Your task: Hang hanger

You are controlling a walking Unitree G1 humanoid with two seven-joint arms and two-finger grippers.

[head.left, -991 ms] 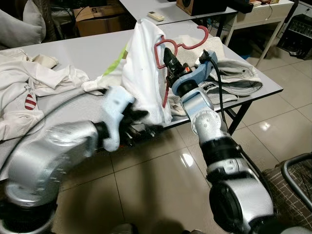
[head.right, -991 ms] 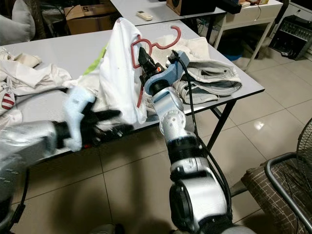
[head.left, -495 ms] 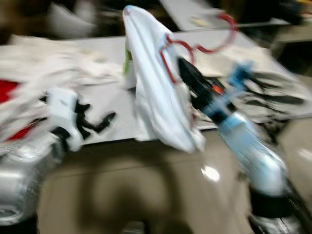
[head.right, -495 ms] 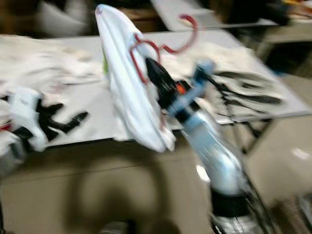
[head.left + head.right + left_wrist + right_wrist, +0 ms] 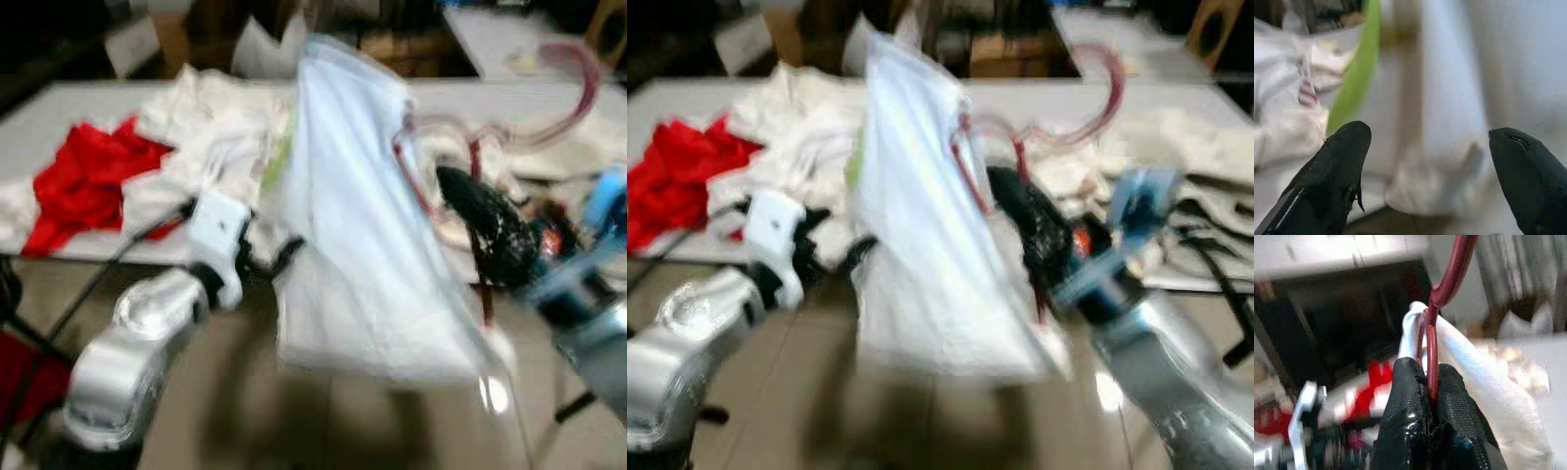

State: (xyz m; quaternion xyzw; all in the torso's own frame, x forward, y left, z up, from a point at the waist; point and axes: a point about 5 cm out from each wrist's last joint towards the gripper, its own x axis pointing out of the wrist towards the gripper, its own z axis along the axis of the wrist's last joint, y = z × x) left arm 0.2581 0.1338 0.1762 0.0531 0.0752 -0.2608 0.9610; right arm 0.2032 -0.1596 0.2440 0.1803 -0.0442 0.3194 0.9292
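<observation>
A dark red hanger (image 5: 460, 147) carries a white garment (image 5: 362, 255) that hangs off the table's near edge. My right gripper (image 5: 1431, 396) is shut on the hanger's red wire (image 5: 1433, 347), and in the eye views its black fingers (image 5: 485, 235) sit just right of the cloth. My left gripper (image 5: 1425, 161) is open, with its fingers (image 5: 1332, 176) spread in front of the garment's lower folds and a lime green strip (image 5: 1356, 73). From the head, the left arm (image 5: 147, 333) reaches toward the cloth's left edge (image 5: 862, 255). Everything is motion-blurred.
The grey table (image 5: 88, 103) holds a red cloth (image 5: 83, 181) at the left and a heap of white clothes (image 5: 216, 127) behind the hanging garment. More pale garments (image 5: 1185, 157) lie at the right. Tiled floor (image 5: 245, 411) spreads below.
The camera has swung left, bringing the red cloth into view. The hanger and garment stay in my right gripper, now lower in frame. My left gripper has moved up to the cloth.
</observation>
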